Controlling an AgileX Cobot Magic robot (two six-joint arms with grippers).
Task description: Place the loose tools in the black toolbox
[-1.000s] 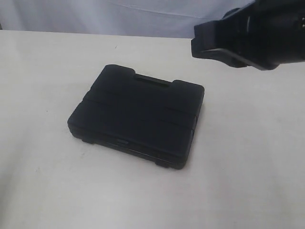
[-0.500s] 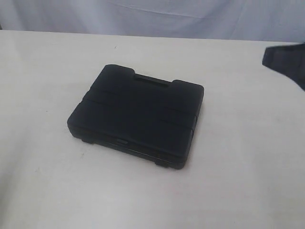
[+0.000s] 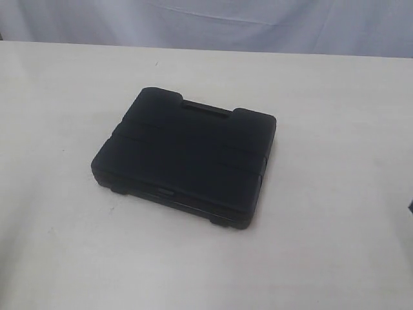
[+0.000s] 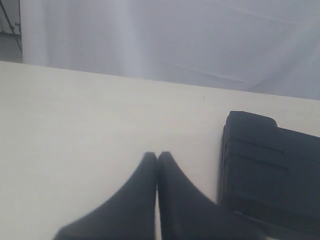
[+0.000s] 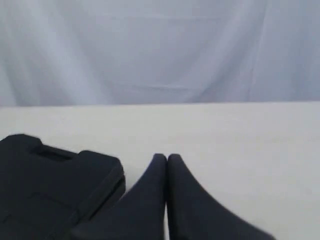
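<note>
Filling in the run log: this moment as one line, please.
black toolbox: closed, flat on table | loose tools: none in view | left gripper: shut, empty | right gripper: shut, empty

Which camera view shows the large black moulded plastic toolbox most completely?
The exterior view: the whole closed black toolbox lies unobstructed, slot handle visible. The left wrist view shows one end only; the right wrist view a cropped handle side.

Your table (image 3: 335, 194) is a pale cream surface, and the black toolbox (image 3: 187, 155) lies directly on it near the middle, closed and flat, handle side turned toward the far edge.
</note>
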